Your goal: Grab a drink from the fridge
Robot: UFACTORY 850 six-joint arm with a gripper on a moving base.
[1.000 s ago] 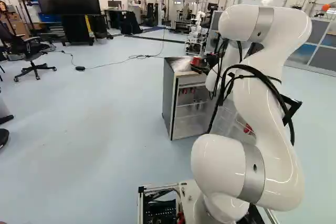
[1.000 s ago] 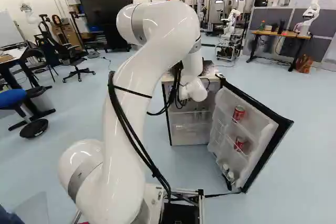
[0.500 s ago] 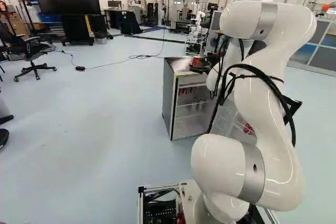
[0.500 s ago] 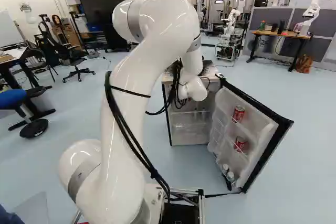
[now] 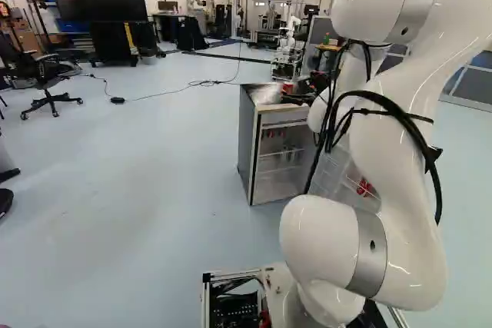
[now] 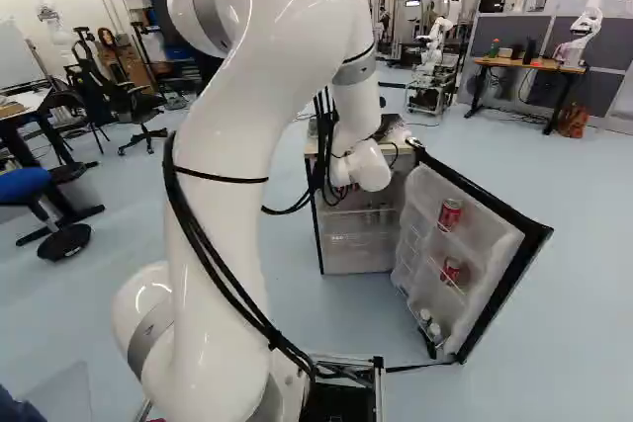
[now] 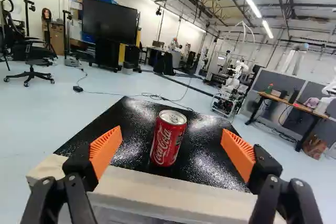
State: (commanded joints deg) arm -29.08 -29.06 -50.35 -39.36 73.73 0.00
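The red-and-silver metal drink can [image 7: 168,137] stands upright on the glossy black top [image 7: 210,156] of the small grey-sided fridge [image 5: 247,147], lined up with the gap of your black two-fingered claw [image 7: 171,131] and touching neither orange pad [image 7: 106,148]. The claw is released, its fingers spread well wider than the can, so you have no grip on anything. What has just changed is your glossy white arm [image 6: 232,145]: over the last half second its elbow has risen and swung back toward the base, and the claw seems to have eased back a little from the can, while the base and the fridge have stayed put. That reads as a withdrawal after setting the drink down, so your grabbing is probably done and the task close to its end. Beyond that, below the claw and off to one side, the white-lined fridge door [image 6: 481,244] hangs swung out with two red cans [image 6: 450,214] on its shelves. You'd do best to keep backing straight out with the fingers wide; a sideways swing now could clip the can and tip it across the slick top.
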